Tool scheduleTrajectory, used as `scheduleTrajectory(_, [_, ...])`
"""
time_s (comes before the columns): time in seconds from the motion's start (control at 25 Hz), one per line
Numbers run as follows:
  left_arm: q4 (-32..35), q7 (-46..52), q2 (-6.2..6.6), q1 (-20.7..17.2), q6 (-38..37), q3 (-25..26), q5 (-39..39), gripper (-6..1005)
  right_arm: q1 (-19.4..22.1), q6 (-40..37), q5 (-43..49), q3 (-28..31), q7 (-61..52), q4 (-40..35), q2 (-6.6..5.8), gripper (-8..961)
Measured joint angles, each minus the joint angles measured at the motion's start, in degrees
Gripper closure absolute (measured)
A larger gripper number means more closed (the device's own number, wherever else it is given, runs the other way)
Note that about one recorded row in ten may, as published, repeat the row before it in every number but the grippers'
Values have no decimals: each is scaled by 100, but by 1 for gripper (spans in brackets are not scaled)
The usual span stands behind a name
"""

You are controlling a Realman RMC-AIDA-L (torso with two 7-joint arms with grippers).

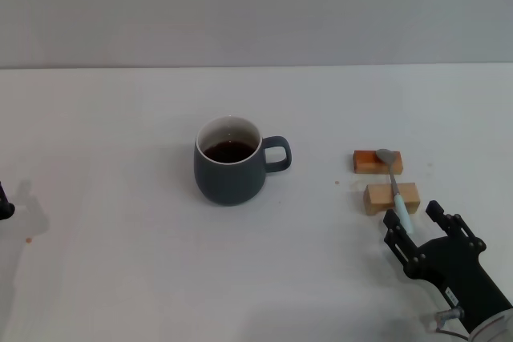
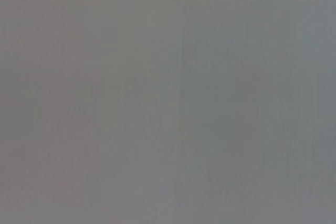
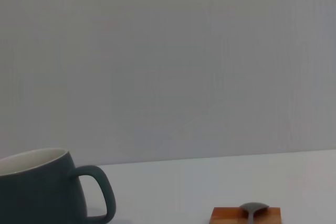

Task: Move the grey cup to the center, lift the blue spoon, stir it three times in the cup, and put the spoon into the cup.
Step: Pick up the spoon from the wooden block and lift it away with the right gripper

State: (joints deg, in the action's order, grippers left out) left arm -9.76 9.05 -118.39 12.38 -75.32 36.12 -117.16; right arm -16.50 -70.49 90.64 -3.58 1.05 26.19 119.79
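The grey cup (image 1: 230, 162) stands near the middle of the white table (image 1: 120, 118), handle pointing right, with dark liquid inside. The blue spoon (image 1: 396, 188) lies across two wooden blocks to the cup's right, bowl on the far block, pale handle toward me. My right gripper (image 1: 415, 219) is open, its fingers on either side of the handle's near end. The right wrist view shows the cup (image 3: 42, 190) and the spoon's bowl (image 3: 253, 208). Only a dark bit of my left gripper (image 1: 4, 203) shows, at the table's left edge.
The far wooden block (image 1: 367, 162) and the near wooden block (image 1: 381, 198) hold the spoon off the table. A grey wall runs behind the table. The left wrist view shows only a plain grey surface.
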Motion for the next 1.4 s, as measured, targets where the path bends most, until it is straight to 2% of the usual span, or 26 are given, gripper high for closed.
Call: scheduleTrajectory(1.4, [0,0,0,1,0,0,0,1001,-101,243,42,-12,0,27,-9,296])
